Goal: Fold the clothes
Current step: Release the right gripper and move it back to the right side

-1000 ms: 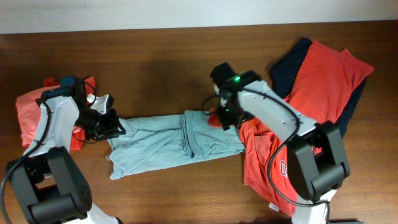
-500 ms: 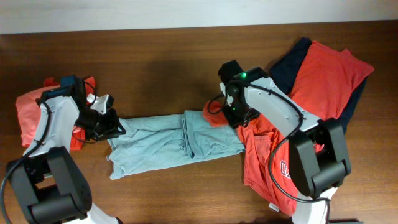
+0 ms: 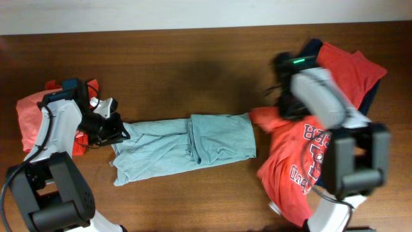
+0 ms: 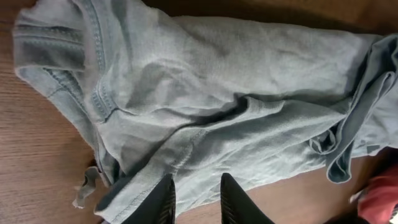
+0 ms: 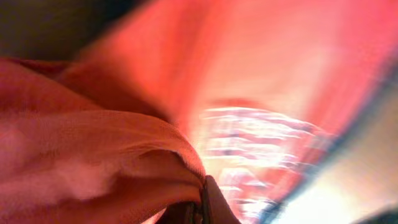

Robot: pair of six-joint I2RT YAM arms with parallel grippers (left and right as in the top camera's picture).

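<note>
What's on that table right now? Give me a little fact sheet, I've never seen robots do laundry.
Table: brown wood
Middle: blue shirt, stretched out, rumpled
Left gripper: at the blue shirt's edge, grip unclear
Right gripper: shut on the red shirt with white lettering
Far right: orange shirt lying over a navy shirt
Far left: second orange shirt, bunched up

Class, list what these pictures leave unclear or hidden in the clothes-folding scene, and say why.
Red T-shirt, white lettering: overhead, creased and smeared; right wrist, blurred.
Right gripper: overhead, lost in the arm's motion blur.
Left gripper: left wrist, unclear whether it pinches the grey-blue T-shirt.
Navy T-shirt: overhead, mostly covered by a coral T-shirt.
</note>
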